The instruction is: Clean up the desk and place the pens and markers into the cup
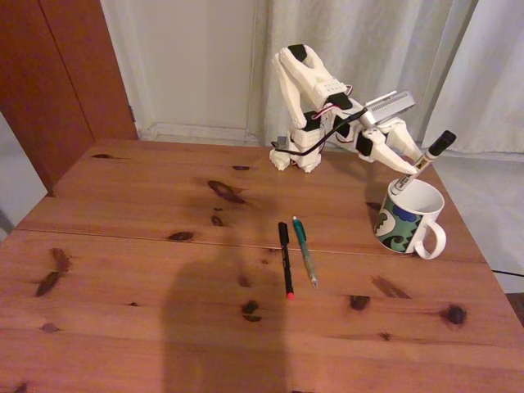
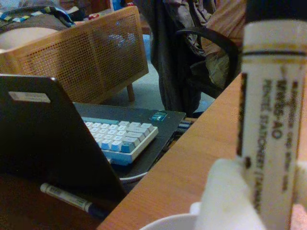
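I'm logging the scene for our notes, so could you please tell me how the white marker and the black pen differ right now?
The white marker is thick, with a white barrel and black cap; the black pen is thin and black with a red tip. The white marker is held tilted in the gripper over the cup, its lower end at the rim; the black pen lies flat on the desk, untouched. Both are slim writing tools.

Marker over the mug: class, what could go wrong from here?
1. The marker is tilted, its lower end just at the mug rim; released now, it might tip out.
2. The gripper sits close to the rim and could nudge the mug, which stands near the desk edge.
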You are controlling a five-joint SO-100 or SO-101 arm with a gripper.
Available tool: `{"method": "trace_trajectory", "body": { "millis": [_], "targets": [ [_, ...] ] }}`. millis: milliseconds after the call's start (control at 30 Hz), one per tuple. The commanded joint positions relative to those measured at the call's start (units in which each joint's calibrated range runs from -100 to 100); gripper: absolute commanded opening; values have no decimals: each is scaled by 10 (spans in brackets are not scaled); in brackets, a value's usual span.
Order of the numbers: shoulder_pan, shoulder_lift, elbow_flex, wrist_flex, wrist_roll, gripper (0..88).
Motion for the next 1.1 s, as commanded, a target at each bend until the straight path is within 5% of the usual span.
{"method": "trace_trajectory", "body": {
  "millis": [0, 1067],
  "targets": [
    [3, -9, -5, -11, -1, 69],
    [6, -11, -16, -15, 3, 5]
  ]
}}
